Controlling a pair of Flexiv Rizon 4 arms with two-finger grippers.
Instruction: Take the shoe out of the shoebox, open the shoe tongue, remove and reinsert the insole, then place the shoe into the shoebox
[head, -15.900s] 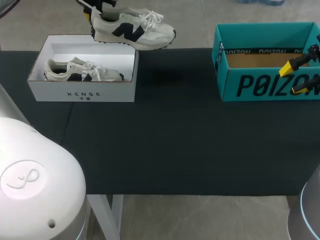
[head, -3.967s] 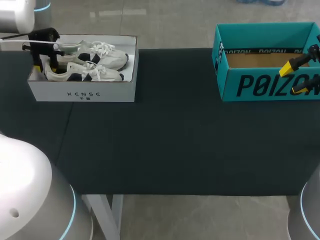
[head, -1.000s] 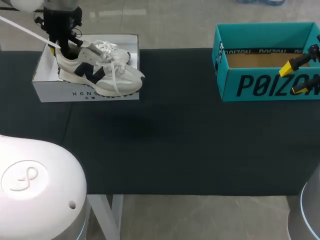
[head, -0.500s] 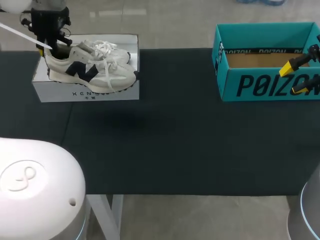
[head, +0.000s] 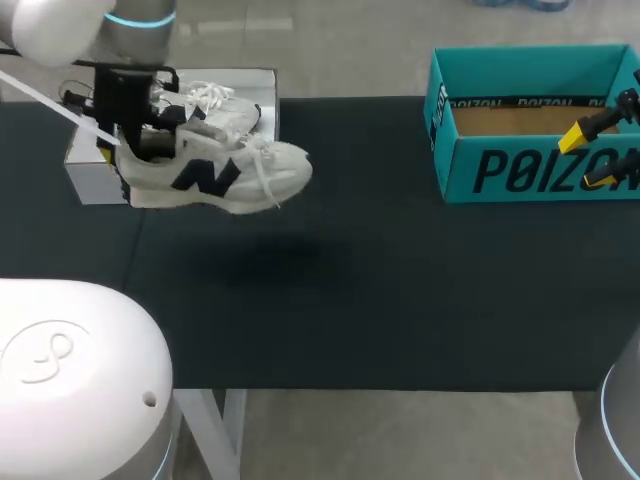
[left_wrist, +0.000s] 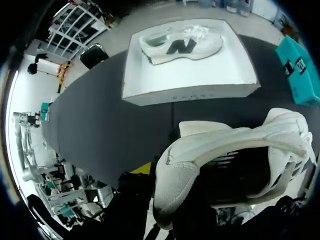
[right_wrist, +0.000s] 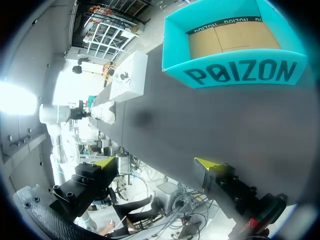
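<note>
At upper left of the frame, left gripper (head: 128, 150) pinches the shoe (head: 215, 175) by its heel, toe pointing right; right gripper (head: 590, 157) gapes empty, far right.

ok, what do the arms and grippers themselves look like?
Left arm and right arm: smooth rounded white-grey shells, cyan light rings; embossed loop logo on the left's joint cap. Left gripper: black, boxy, thin black cables, one white cable. Right gripper: black, visible bolts, wedge-shaped yellow tips.
</note>
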